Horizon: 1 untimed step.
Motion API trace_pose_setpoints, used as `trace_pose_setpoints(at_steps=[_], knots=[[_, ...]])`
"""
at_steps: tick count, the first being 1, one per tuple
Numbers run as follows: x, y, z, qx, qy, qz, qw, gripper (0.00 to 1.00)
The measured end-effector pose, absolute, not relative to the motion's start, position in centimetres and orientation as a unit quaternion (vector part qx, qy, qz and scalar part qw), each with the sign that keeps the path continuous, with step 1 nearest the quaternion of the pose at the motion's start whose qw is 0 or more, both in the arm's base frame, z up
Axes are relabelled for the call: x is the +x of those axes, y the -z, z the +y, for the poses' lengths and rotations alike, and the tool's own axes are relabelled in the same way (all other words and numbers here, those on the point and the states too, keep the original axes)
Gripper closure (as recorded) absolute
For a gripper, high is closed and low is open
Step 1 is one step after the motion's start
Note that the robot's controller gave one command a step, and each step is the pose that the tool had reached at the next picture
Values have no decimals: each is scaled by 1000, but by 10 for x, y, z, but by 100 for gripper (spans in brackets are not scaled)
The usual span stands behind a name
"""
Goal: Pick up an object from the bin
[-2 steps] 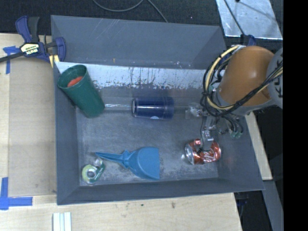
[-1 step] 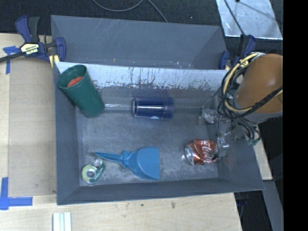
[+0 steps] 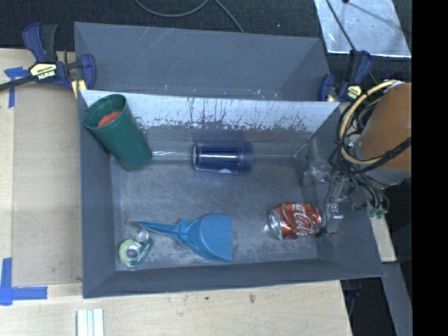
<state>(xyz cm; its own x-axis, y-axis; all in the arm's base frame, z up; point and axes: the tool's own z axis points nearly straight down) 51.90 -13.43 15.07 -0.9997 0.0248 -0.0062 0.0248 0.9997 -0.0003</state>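
My gripper (image 3: 331, 219) hangs at the bin's right wall, just to the right of a crushed red cola can (image 3: 294, 221) lying on the floor near the front right. One slim finger points down beside the can's right end. Whether the can sits between the fingers is not visible. A dark blue jar (image 3: 222, 157) lies on its side at the back middle, well left of the gripper.
A blue funnel (image 3: 199, 234) lies at the front middle, with a small greenish tape roll (image 3: 134, 250) at the front left corner. A dark green cup (image 3: 117, 131) leans in the back left corner. The arm with its orange cover and cables stands over the right rim.
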Motion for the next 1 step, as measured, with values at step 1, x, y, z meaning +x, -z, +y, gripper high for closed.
trace_pose_setpoints(at_steps=[1], knots=[[527, -94, -146, -36, 1, 999, 5, 0]])
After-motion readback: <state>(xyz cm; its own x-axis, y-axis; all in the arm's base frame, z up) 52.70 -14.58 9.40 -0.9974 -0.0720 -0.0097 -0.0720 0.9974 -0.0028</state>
